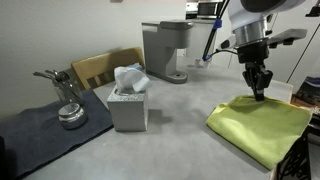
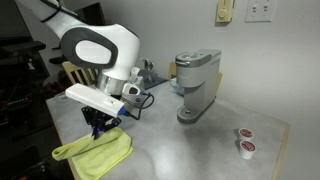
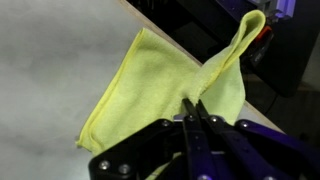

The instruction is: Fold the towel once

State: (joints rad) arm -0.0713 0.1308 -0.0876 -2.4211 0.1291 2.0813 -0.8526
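Evidently the pincer (image 3: 192, 108) is pressed together, pinching a raised fold of the yellow towel (image 3: 140, 90) lying on the desk (image 1: 185, 125).

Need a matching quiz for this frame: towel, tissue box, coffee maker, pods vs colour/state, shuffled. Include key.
1 towel
2 tissue box
3 coffee maker
4 pods

a square, tissue poking out the top
b yellow-green, pinched by the fingers
c two small round cups, side by side
d tall, silver-grey

Pairs: 1-b, 2-a, 3-d, 4-c
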